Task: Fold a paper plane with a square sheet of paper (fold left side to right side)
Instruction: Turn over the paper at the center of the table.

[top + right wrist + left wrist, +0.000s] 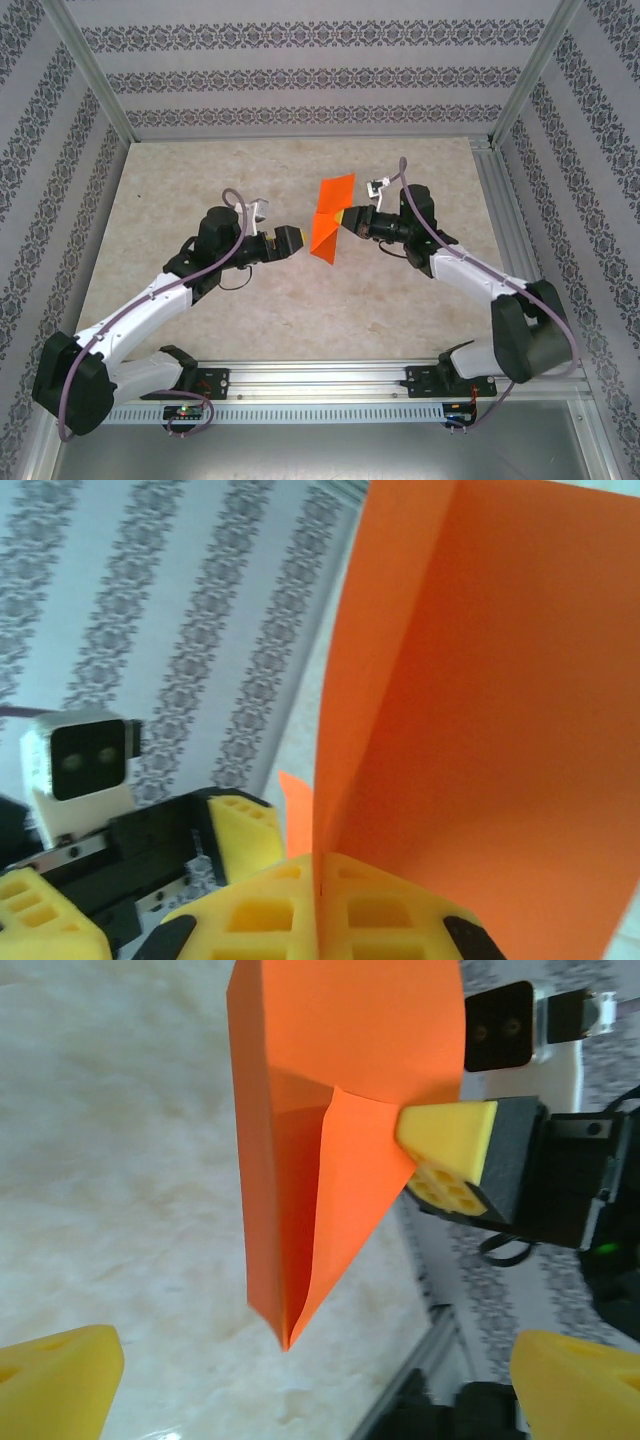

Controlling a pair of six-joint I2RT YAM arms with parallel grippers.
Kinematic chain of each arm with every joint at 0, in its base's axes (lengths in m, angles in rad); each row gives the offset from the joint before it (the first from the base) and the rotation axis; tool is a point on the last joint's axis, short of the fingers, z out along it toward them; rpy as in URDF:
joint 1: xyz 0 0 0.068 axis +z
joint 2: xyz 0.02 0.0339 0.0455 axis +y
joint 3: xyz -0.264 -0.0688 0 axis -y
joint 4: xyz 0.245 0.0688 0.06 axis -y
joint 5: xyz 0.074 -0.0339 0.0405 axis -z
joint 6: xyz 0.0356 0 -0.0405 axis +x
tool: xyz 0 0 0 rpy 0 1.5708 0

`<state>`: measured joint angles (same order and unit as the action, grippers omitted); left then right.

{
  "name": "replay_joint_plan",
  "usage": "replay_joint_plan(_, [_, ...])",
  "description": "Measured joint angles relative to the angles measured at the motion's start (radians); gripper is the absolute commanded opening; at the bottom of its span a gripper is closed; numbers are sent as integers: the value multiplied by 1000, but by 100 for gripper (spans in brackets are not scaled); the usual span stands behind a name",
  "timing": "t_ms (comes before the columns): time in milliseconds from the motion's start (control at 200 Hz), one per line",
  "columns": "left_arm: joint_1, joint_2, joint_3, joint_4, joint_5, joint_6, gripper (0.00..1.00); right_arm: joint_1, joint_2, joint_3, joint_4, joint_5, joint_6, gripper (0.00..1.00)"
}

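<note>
you've got one sheet in play, and it no longer reads as a square: the orange paper plane (332, 218) is a pointed, layered shape with its nose aimed down and toward the arm bases. it hangs in the air above the middle of the marbled tabletop (200, 180), between the two arms, and i can't see it touching the surface.

your right claw (346, 222) is pinched fully closed on the paper's edge. in the right wrist view the yellow pads meet right on a crease, with two orange panels rising from it at an angle to each other. your left claw (292, 240) sits just beside the plane's nose with its jaws spread wide and nothing in them. in the left wrist view its two yellow fingertips (60, 1380) stand at opposite edges of the picture, and the dart's tip hangs above the gap.

my reading is that the nose folds are in, since overlapping flaps and a centre crease show (330, 1160). the halves aren't flat against each other, so the left-over-right close and a firm press along the ridge look like what's left.

count: one paper plane, two claws, one of them loaded.
</note>
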<state>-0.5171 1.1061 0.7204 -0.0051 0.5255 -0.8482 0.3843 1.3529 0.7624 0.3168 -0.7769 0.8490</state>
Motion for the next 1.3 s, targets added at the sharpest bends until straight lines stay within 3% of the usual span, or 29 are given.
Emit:
replay_joint_plan(190, [-1,-1,-3,157,93,-110,99,40,-76,51,34,-23,41,1])
replay_joint_plan(340, [-5,-1,-3,236,137,-159,88,94,-86,89,60,-33,71,2])
replay_joint_plan(689, [-16,-30,-2,300,177,-199,36,124,-75,100,112,-33,124,7])
replay_joint_plan(909, [-16,-38,-3,300,175,-196,13,124,-73,100,114,-33,128,19])
replay_joint_plan(984, [-15,-38,-3,300,173,-195,10,124,-74,100,102,-32,121,28])
replay_joint_plan(1149, [-19,-58,8,180,112,-132,4,90,-115,118,-97,17,9,45])
replay_joint_plan(1304, [-61,-77,89,-124,-90,8,0,55,-208,200,-488,229,-231,59])
